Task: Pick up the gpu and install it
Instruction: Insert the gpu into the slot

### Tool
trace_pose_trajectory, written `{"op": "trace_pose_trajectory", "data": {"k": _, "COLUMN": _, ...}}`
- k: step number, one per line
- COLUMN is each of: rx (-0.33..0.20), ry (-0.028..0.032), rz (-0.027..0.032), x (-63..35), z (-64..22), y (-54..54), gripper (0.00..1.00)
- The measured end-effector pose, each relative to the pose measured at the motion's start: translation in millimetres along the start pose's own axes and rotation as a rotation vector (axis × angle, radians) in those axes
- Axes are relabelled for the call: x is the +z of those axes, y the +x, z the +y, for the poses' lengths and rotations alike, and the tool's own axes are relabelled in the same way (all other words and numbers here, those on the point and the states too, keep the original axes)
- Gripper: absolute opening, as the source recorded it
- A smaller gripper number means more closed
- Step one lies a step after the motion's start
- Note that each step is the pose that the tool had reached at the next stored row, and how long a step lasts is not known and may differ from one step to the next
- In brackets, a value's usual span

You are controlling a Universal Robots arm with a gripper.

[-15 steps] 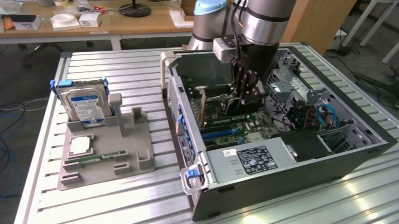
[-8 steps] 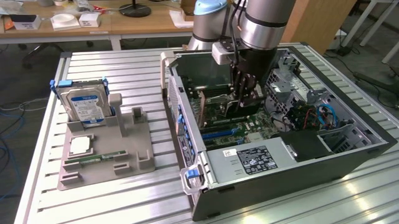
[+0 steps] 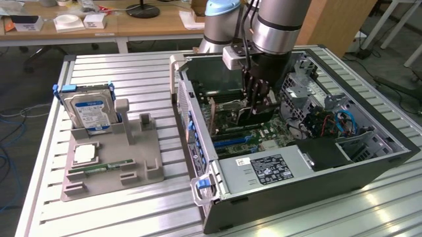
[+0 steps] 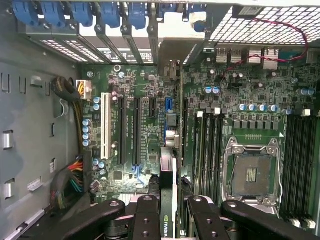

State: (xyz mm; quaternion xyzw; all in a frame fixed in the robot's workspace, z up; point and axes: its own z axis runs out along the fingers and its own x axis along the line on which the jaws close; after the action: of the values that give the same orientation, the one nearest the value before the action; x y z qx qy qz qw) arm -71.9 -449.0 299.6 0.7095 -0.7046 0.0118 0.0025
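**Mia:** Look at that big metal table (image 3: 118, 79) with all the ridges. There's a wooden desk (image 3: 132, 24) behind it, and an open computer case (image 3: 369, 168) lying on its side.

**Tom:** And a grey holder (image 3: 132, 158) next to the case. It has a hard drive (image 3: 92, 111) standing up in it and a little green memory stick (image 3: 99, 169) lying flat.

**Mia:** Where's the gpu?

**Tom:** In the robot's gripper (image 3: 258, 101). See it from the wrist camera? The gpu (image 4: 167, 200) is a thin dark card, seen edge-on, with a green logo on it. The fingers (image 4: 148, 220) are squeezed on it from both sides.

**Mia:** So the picking up is done?

**Tom:** I think so. The card is off the table and down inside the case. It hangs over the green board (image 4: 150, 130), lined up near the long black slots (image 4: 136, 130).

**Mia:** Is it pushed in yet?

**Tom:** I can't tell for sure. The bottom edge of the card is hidden. It looks to me like it's just over the board, so I'd say the putting-in part is not finished.

**Mia:** How is the arm standing?

**Tom:** The arm (image 3: 277, 24) comes down from above, almost straight, and the gripper points down into the case, close to the back wall with the blue clips (image 4: 80, 12).
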Motion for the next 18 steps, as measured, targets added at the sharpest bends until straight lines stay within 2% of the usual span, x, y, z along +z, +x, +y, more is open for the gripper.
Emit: {"op": "trace_pose_trajectory", "data": {"k": 18, "rx": 0.0, "ry": -0.0002, "rz": 0.0003, "x": 17.2, "z": 4.3, "y": -0.3, "gripper": 0.26}}
